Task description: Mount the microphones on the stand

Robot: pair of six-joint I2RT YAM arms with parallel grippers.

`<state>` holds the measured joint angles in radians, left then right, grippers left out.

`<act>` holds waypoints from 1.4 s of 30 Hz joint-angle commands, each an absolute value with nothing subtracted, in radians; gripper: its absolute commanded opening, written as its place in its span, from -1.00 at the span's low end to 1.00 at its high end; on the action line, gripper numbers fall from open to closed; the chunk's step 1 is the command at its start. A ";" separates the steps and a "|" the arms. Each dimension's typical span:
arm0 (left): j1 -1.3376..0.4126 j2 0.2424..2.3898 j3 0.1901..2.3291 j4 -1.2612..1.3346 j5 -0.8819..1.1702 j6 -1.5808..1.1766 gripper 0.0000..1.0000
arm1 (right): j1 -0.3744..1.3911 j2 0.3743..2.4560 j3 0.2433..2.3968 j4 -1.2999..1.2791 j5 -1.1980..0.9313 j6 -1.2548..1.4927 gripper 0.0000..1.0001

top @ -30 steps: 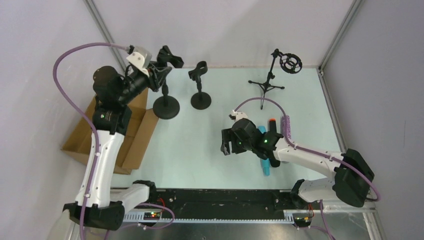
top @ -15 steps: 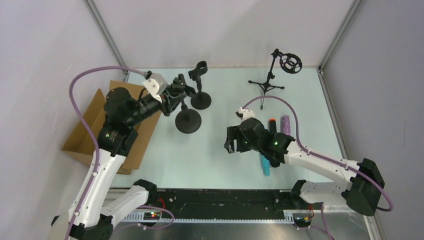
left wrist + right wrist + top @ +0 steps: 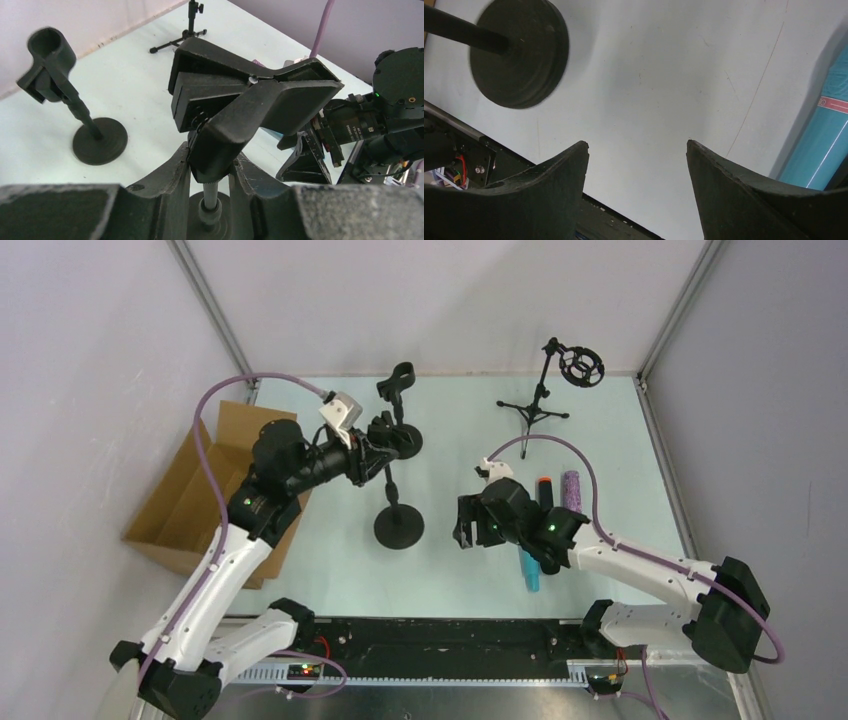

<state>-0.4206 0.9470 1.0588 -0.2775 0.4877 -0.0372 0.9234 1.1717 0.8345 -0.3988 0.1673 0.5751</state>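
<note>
Flat, near together: purple mic, black mic, light blue mic.

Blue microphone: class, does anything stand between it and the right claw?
Nothing visible does. The open right claw is over bare table, and the blue microphone lies just to its side, with only table between them.

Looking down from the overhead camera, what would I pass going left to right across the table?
The cardboard box → round-based stand held in the left gripper → right gripper, open → light blue microphone → purple microphone.
</note>
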 commanded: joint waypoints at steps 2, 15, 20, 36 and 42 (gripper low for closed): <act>-0.441 0.946 0.990 -0.095 0.457 -0.187 -1.00 | 0.910 1.157 0.828 -0.374 0.159 0.588 0.53; -0.552 0.928 0.842 -0.017 0.239 -0.160 -0.96 | 0.885 1.191 0.828 -0.307 0.096 0.589 0.53; -0.572 0.918 0.828 -0.017 0.254 -0.152 -0.78 | 0.884 1.202 0.827 -0.291 0.078 0.588 0.53; -0.587 0.701 0.777 -0.138 0.382 -0.015 0.99 | 0.898 1.226 0.804 -0.286 0.069 0.607 0.54; -0.586 0.638 0.803 -0.329 0.583 0.260 0.99 | 0.896 1.218 0.804 -0.287 0.058 0.607 0.55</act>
